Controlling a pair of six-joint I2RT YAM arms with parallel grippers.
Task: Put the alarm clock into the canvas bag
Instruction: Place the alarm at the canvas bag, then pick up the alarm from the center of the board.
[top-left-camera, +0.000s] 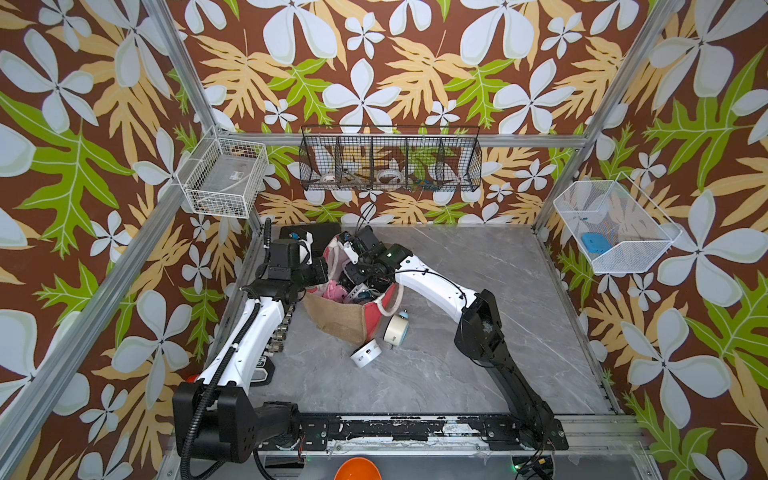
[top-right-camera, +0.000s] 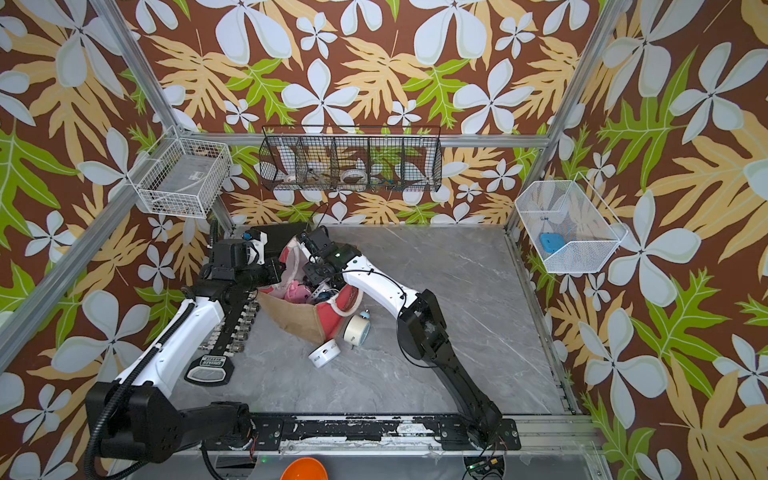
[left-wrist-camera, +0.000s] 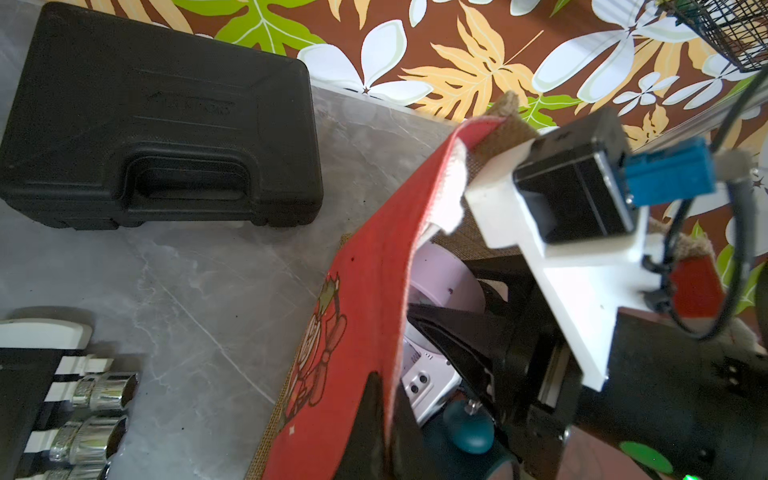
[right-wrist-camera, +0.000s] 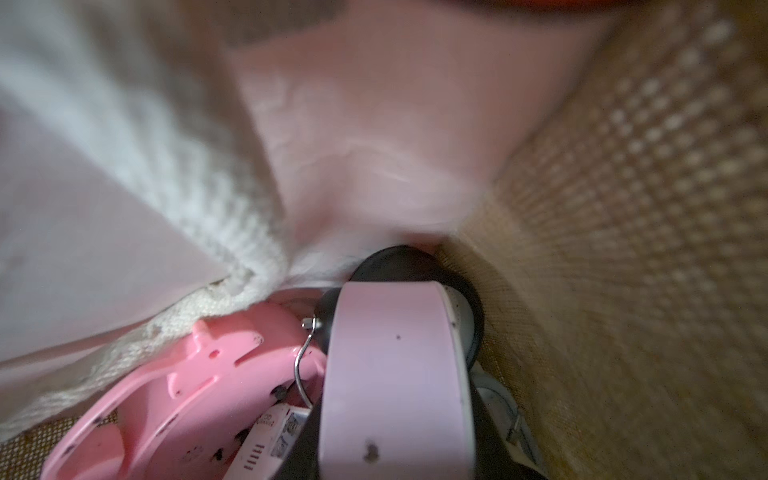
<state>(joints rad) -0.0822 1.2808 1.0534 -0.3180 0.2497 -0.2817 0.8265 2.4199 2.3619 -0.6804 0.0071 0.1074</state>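
My right gripper (top-left-camera: 358, 286), clasping the clock (right-wrist-camera: 395, 365), could snag the rope (right-wrist-camera: 199, 199) beside it while my left gripper (left-wrist-camera: 384, 419) pinches the bag (top-left-camera: 340, 320).

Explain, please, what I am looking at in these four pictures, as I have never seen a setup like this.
This is a two-armed robot: a left arm and a right arm on a grey table, each ending in a two-fingered gripper. Two pictures look down from overhead; two come from cameras on the wrists. The canvas bag stands at the back left of the table. The left gripper is shut on its red panel. The right gripper reaches inside, fingers on either side of a lilac alarm clock, beside a pink clock. Outside the bag are a cream clock, a white round gadget, a socket rail and a black case.
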